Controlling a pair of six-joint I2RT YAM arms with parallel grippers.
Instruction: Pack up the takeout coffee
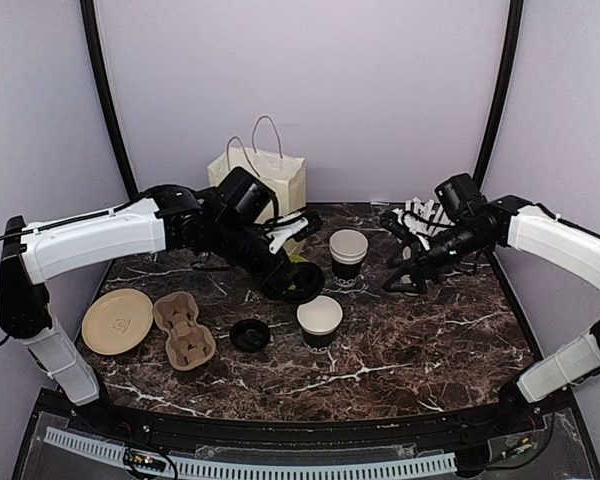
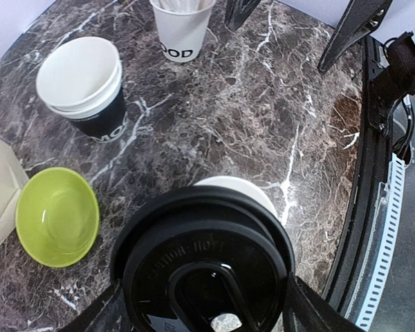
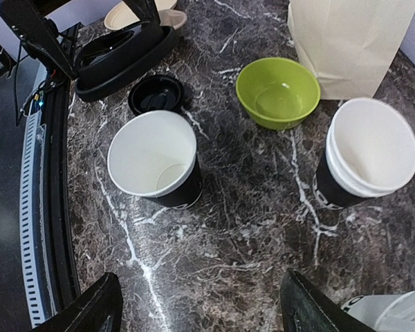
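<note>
My left gripper [image 1: 298,283] [image 2: 202,308] is shut on a black plastic lid [image 2: 207,266], held just above and left of an open black coffee cup with a white rim [image 1: 320,321] [image 2: 243,188] [image 3: 154,156]. A stack of black cups [image 1: 348,252] [image 2: 83,79] [image 3: 369,149] stands behind it. A second black lid [image 1: 250,334] [image 3: 156,93] lies on the table left of the open cup. My right gripper [image 1: 408,272] [image 3: 200,308] is open and empty, right of the cups and above bare marble.
A brown pulp cup carrier [image 1: 184,330] and a tan plate [image 1: 117,320] lie at the left. A paper bag [image 1: 258,175] [image 3: 353,41] stands at the back. A lime-green bowl [image 2: 55,216] [image 3: 278,90] sits near it. A white cup with straws [image 2: 183,28] stands at the back right.
</note>
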